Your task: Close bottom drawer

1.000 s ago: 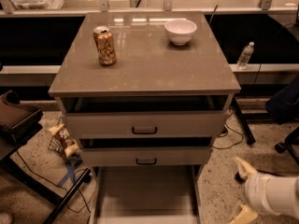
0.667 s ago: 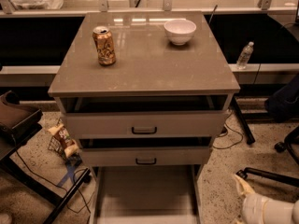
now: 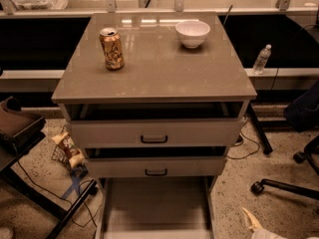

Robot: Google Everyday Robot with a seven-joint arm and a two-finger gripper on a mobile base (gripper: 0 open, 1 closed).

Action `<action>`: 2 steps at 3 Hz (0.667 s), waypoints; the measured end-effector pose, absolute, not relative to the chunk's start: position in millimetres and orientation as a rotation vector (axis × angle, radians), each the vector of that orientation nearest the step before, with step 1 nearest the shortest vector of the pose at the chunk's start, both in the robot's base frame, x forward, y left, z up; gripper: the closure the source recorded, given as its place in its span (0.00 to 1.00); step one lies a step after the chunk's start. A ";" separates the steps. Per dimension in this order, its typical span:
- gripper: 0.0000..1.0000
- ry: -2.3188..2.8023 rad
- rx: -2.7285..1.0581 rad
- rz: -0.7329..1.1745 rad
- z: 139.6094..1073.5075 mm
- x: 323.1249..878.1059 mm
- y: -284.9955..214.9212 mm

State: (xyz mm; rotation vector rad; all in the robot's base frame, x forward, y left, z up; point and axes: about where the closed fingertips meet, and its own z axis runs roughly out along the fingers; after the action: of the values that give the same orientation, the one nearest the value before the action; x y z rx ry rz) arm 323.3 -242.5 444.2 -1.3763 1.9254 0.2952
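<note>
tool (image 3: 251, 222) btm-right, beside bottom drawer (image 3: 155, 205) | floor between free | chair base (image 3: 284, 188) to right

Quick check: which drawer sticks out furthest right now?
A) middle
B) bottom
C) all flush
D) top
B: the bottom drawer shows its whole open tray, well forward of the middle drawer front, and the top drawer is only slightly out. The gripper is low at the right, apart from the drawer.
</note>
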 end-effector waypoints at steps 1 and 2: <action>0.00 1.926 -1.377 0.293 445.3 323.7 -242.8; 0.00 1.943 -1.354 0.385 412.8 315.8 -229.8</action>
State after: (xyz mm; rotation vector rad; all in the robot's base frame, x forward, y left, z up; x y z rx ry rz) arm 315.8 -229.8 412.8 -1.3539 1.9430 0.3854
